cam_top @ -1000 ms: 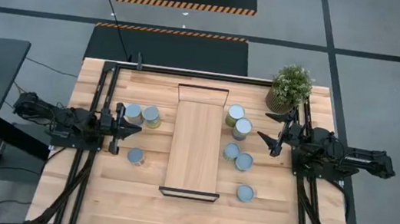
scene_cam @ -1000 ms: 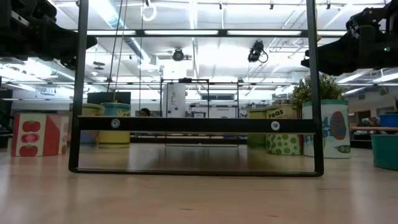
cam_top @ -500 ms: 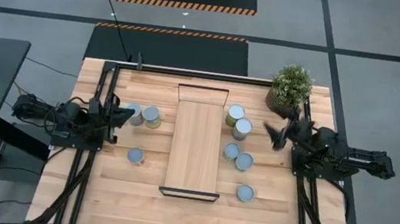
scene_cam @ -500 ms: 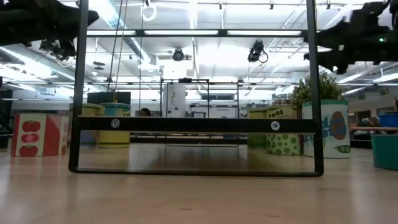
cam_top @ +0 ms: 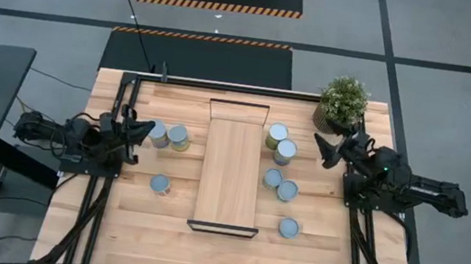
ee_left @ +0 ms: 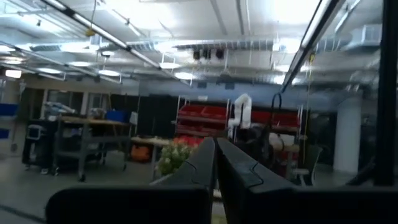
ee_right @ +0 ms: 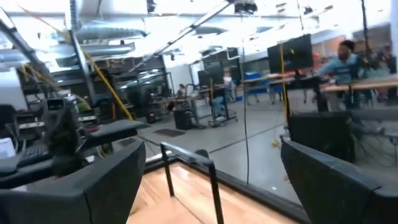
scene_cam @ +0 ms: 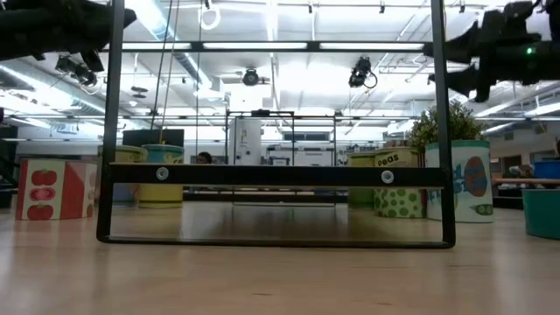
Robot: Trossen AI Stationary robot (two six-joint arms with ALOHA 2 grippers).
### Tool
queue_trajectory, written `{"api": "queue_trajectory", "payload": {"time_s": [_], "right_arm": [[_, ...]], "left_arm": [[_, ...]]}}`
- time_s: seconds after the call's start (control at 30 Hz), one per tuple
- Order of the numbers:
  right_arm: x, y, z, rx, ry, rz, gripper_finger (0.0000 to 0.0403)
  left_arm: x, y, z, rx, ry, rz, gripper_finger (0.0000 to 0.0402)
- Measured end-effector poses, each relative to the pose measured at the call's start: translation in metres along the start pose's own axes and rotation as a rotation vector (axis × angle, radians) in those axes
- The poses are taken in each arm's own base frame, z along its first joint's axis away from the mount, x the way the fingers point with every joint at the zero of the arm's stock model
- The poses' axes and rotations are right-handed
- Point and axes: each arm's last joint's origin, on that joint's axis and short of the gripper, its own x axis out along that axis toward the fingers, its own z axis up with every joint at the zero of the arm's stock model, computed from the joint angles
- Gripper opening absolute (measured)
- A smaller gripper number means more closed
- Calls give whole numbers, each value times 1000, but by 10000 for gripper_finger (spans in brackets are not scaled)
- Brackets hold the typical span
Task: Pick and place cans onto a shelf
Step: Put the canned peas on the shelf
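Cans (cam_top: 286,152) on tabletop (cam_top: 329,254): two left of shelf (cam_top: 231,176) plus one nearer front, five right of it; none on shelf board. Shelf runs lengthwise down table middle. High view alone shows can tops; low view alone shows labels: "peas" can (scene_cam: 399,183), tomato-print can (scene_cam: 54,188). Left gripper (cam_top: 139,129) raised beside left pair, fingers pressed together per left wrist view. Right gripper (cam_top: 328,150) raised near plant (cam_top: 342,101), fingers spread wide per right wrist view.
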Motion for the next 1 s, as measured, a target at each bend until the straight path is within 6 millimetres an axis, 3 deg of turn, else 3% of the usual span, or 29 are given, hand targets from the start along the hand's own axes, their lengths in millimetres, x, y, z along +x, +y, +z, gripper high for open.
{"api": "queue_trajectory", "payload": {"time_s": [0.23, 0.5, 0.83, 1.0], "right_arm": [[15, 5, 19, -48, 64, 1, 382], [38, 13, 26, -62, 150, -36, 382], [55, 20, 5, -136, 313, 21, 382], [67, 25, -4, -217, 514, 10, 382]], "left_arm": [[0, -1, 0, 76, 2, -21, 23], [-1, -8, 0, 56, -28, -256, 23], [0, -5, -4, 185, 16, -154, 23], [0, -1, -5, 176, 38, -39, 29]]}}
